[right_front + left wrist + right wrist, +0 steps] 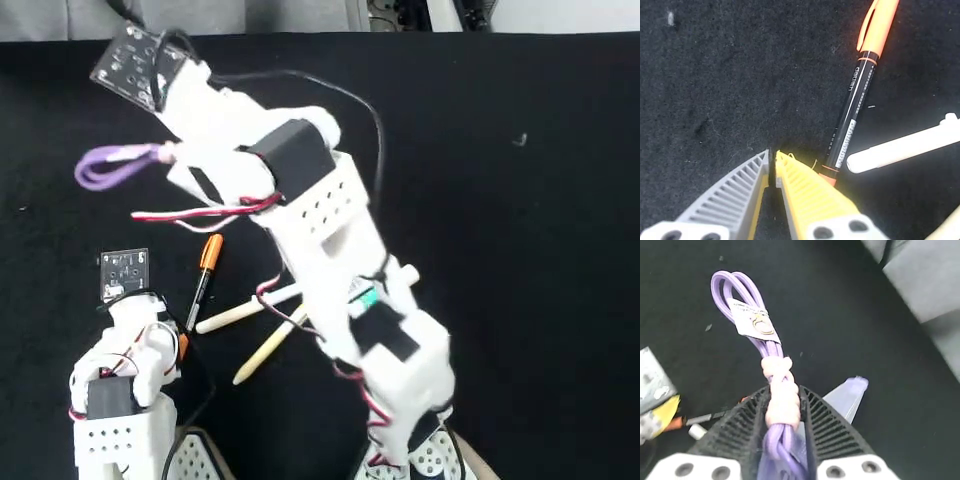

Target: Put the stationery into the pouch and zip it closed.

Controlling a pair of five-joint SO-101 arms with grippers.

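black cloth covers the table under both arms. the right gripper has its dark ribbed fingers pressed in on a purple cord. they clamp it right at a pale pink knot, with no gap left beside it. beyond the fingertips the cord runs out into a doubled loop with a small white tag on it. just behind one finger a pale translucent flap with a lilac edge sticks out; i cannot tell whether it is part of the pouch. in the high view this arm stretches across to the far left part of the table, the loop sticking out past its tip.

the left gripper sits low over the cloth at the near left. its grey finger and yellow finger are closed flat against each other with nothing between them. just beside the yellow finger lies an orange pen with a black barrel and an orange cap. its barrel end is right at that finger; whether they touch i cannot tell. next out is a white pen, lying at an angle, its rounded end near the orange pen's barrel but apart from it. a cream stick lies nearer the right arm's base. it and the white pen converge where that arm covers them. all three lie loose on the cloth.
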